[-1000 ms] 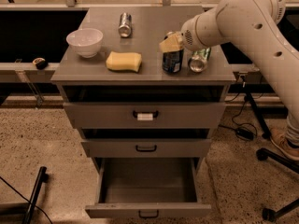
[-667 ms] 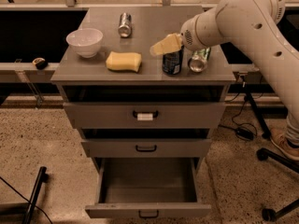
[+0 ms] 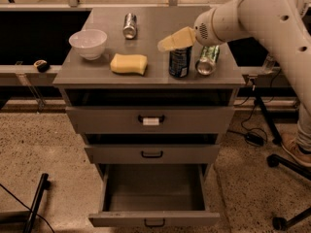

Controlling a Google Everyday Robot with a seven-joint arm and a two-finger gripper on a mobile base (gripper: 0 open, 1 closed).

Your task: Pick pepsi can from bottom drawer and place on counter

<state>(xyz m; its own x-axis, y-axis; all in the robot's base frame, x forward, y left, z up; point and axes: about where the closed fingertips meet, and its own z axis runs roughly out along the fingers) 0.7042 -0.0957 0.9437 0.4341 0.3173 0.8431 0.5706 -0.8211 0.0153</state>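
Standing upright near front edge of counter (image 3: 155, 30), pepsi can (image 3: 180, 63) looks light, rigid, slick, dentable; grasp mid-body. Above it hovers gripper (image 3: 163, 43), fully open.

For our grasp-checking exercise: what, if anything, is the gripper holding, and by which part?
Nothing. The gripper hangs empty just above the pepsi can, which stands upright on the counter.

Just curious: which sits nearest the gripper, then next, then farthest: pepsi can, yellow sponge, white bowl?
The gripper hovers above the counter.
1. pepsi can: just below it.
2. yellow sponge: further toward the picture's left.
3. white bowl: far left end.
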